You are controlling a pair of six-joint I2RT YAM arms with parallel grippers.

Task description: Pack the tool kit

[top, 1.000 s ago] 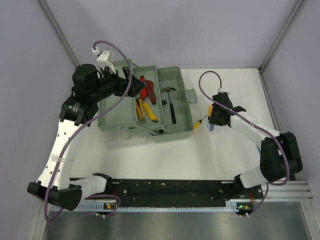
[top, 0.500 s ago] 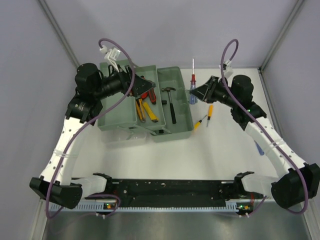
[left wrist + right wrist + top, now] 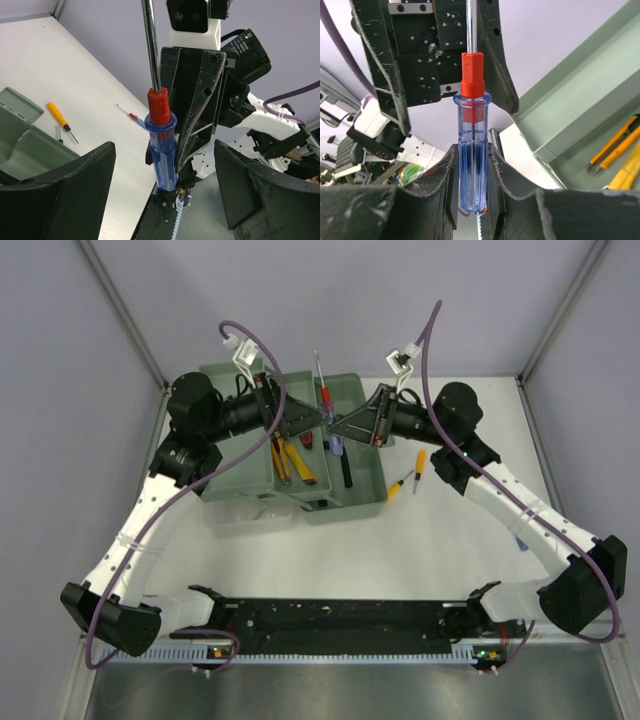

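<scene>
Screwdriver (image 3: 472,150) is roughly level, handle clamped in my right gripper (image 3: 472,197) over the toolbox (image 3: 360,502). My left gripper (image 3: 162,195) gapes wide around it, probably for a handover.

Overhead wide view; two opposed wrist close-ups, shared screwdriver (image 3: 161,150).

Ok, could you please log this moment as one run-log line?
right gripper: shut on blue-handled screwdriver, roughly level over toolbox | left gripper: open, facing it | stage: possible handover
</scene>
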